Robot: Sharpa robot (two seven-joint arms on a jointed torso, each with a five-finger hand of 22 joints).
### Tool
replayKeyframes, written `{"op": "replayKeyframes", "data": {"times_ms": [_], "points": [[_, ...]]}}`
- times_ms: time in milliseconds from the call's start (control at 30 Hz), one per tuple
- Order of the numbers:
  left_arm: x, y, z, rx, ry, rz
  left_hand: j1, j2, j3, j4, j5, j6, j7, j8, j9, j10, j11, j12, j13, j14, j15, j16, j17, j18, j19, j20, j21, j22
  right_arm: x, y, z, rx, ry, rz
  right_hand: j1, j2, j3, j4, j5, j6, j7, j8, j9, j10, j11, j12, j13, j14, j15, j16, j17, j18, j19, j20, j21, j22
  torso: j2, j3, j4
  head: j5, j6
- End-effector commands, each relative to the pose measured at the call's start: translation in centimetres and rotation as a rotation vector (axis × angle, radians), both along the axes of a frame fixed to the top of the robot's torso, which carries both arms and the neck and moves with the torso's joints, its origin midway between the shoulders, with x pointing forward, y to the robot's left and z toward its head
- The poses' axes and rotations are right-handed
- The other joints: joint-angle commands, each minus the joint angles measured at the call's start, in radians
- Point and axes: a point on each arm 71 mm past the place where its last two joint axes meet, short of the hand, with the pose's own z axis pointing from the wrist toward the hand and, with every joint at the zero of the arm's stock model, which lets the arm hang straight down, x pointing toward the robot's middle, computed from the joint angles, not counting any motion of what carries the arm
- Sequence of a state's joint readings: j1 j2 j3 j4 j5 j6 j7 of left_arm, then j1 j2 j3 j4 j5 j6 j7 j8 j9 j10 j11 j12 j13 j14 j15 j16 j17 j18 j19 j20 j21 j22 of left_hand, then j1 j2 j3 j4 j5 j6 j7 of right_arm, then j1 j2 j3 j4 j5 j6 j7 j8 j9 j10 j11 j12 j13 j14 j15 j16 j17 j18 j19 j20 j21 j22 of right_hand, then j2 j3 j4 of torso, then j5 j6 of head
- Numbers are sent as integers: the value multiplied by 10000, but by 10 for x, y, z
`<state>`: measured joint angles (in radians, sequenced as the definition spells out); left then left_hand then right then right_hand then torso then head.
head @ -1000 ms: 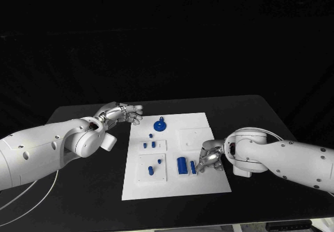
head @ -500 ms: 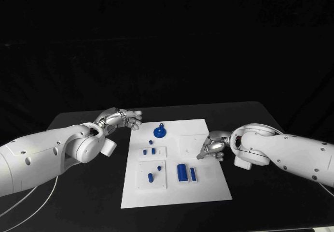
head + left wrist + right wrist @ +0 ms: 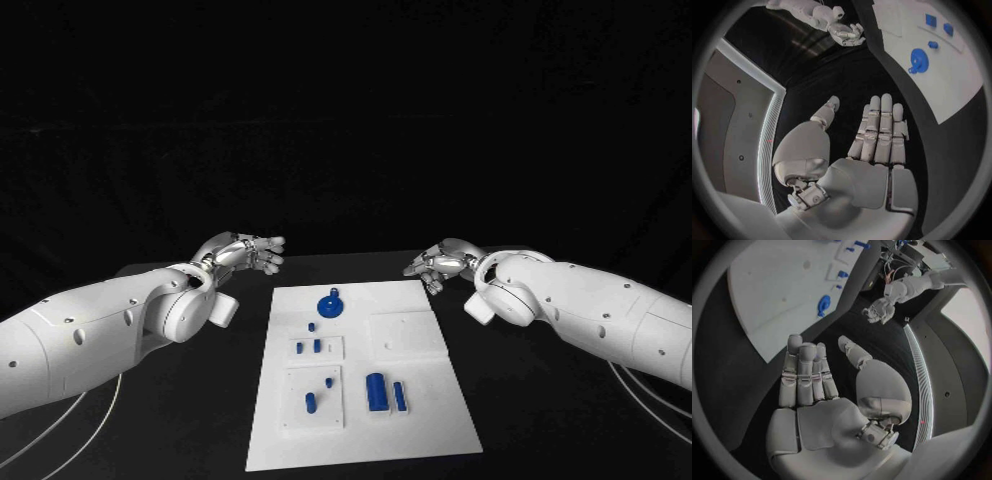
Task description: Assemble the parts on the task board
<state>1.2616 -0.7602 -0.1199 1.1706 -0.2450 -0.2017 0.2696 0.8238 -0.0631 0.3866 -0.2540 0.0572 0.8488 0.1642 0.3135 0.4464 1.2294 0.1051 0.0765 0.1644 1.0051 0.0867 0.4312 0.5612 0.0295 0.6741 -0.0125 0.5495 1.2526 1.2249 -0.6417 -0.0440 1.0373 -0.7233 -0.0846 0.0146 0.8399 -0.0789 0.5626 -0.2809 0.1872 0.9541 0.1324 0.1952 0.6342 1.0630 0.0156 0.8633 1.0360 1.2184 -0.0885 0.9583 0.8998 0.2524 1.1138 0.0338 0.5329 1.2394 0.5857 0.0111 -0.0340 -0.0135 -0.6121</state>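
Starting at the left, our left hand (image 3: 245, 250) hovers over the black table (image 3: 173, 420) just off the far left corner of the task board (image 3: 433, 420). Its wrist view shows the fingers (image 3: 881, 131) stretched out straight and close together, thumb apart, holding nothing.

The task board itself is a white plate lying flat in the middle of the table, long side running away from us. On it we see the blue parts: a round disc-like part with a small tab (image 3: 330, 304) near the far edge, one small peg on the bare board below it, two small pegs (image 3: 310, 342) on a raised white tile below that, two more pegs (image 3: 317, 394) on a larger tile nearer us, and two taller cylinders (image 3: 385, 392) standing side by side to the right of that. A plain white square tile (image 3: 402, 334) sits at centre right with no blue on it.

Our right hand (image 3: 440, 263) hangs by the far right corner of the board, fingers (image 3: 804, 372) likewise extended together, empty.

With both hands off the board and carrying nothing, we judge that several parts already stand seated in their tiles (whether every one is fully home we cannot tell), while the bare tile may yet want a piece.
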Motion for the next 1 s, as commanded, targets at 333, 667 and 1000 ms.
{"op": "replayKeyframes", "data": {"times_ms": [333,667,1000], "points": [[28,-6,7,-1757,-177,1292,161,-18,-17,-223,80,-834,114,-363,-205,-1914,460,-134,-729,-1579,673,-1330,-382,114,-1041,635,-753,60,23,-13,7,4497,-956,-1485,310,391,-615,-57,854,-1206,476,-332,-365,-1135,1373,-6029,-6253,-3327,2319,-5654,-3198,-1195,-5169,1306,-2972,-826,-291,-42,52,-10,464],[34,-12,4,-1450,-157,1196,-8238,631,-3866,2540,-572,-8488,-1642,-3135,-4464,-12294,-1051,-765,-1644,-10051,-867,-4312,-5612,-295,-6741,125,-5495,-3652,23,-17,-3,4160,-724,-1789,-8399,789,-5626,2809,-1872,-9541,-1324,-1952,-6342,-10630,-156,-8633,-10360,-12184,885,-9583,-8998,-2524,-11138,-338,-5329,-4290,-335,-10,64,59,549],[12,-29,-10,-1760,-246,1534,-8238,631,-3866,2540,-572,-8488,-1642,-3135,-4464,-12294,-1051,-765,-1644,-10051,-867,-4312,-5612,-295,-6741,125,-5495,-12526,7,-2,-6,4839,-1114,-2083,-8399,789,-5626,2809,-1872,-9541,-1324,-1952,-6342,-10630,-156,-8633,-10360,-12184,885,-9583,-8998,-2524,-11138,-338,-5329,-12394,-412,-108,332,133,134]]}}
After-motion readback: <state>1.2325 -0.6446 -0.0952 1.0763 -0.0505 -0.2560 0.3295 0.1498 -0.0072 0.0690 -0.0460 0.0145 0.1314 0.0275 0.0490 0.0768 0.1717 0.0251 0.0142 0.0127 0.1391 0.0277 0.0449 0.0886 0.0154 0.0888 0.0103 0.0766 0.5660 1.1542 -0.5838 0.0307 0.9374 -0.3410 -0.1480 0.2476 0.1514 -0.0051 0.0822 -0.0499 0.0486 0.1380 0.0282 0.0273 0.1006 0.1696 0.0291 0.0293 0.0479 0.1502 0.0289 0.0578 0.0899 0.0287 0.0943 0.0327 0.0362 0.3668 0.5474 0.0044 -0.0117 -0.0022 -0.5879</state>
